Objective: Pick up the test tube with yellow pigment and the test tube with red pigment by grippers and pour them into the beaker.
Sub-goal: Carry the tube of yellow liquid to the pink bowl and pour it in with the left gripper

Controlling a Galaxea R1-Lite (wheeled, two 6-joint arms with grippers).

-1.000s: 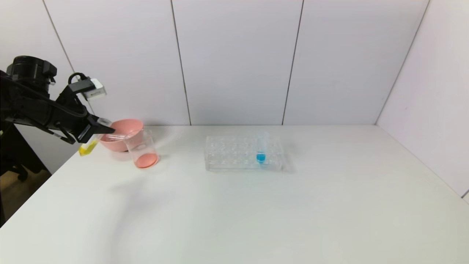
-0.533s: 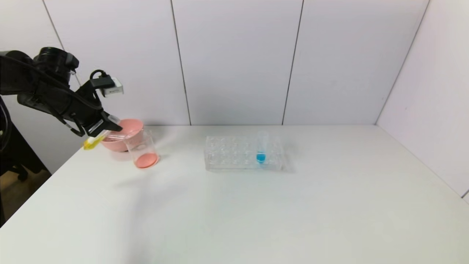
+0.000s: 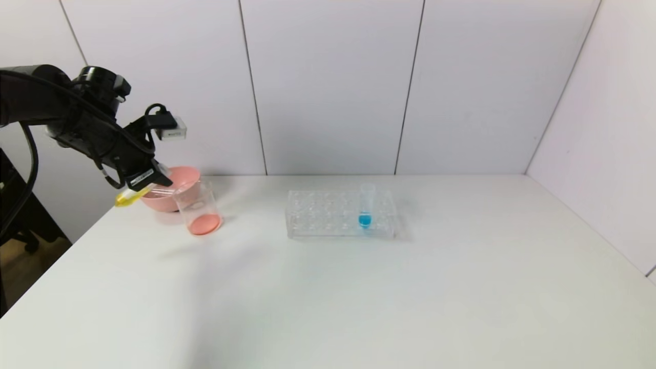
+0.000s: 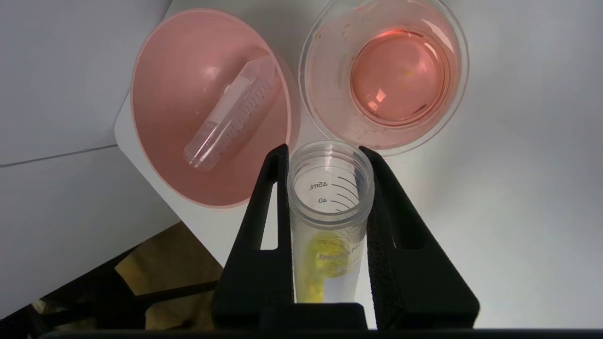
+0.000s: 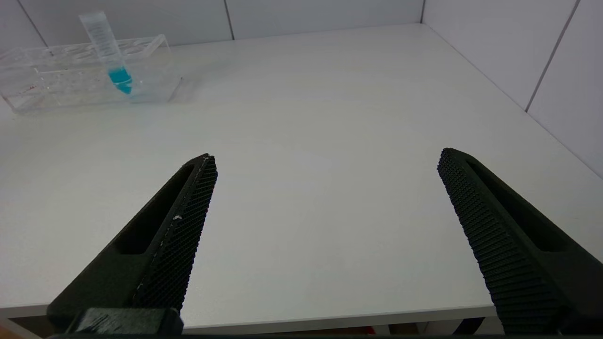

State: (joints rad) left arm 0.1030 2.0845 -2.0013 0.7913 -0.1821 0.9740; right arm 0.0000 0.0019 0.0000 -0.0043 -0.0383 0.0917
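White matte table (image 3: 359, 297), filling most of the lower half of the head view. Far centre, a clear many-holed rack (image 3: 341, 213) with one upright blue-liquid tube (image 3: 365, 207). Far left, a smooth pink bowl (image 3: 174, 187); only in the left wrist view, an empty clear tube (image 4: 231, 117) lying inside. Just right of it, the glass beaker (image 3: 199, 207) with red-orange liquid. Left gripper (image 3: 147, 179) beside the bowl, fingers (image 4: 264, 245) clamping the tilted yellow-pigment tube (image 4: 330, 221), marked "45mL" and "40". Right gripper (image 5: 325, 197) seen only by its wrist camera, textured fingers spread wide.
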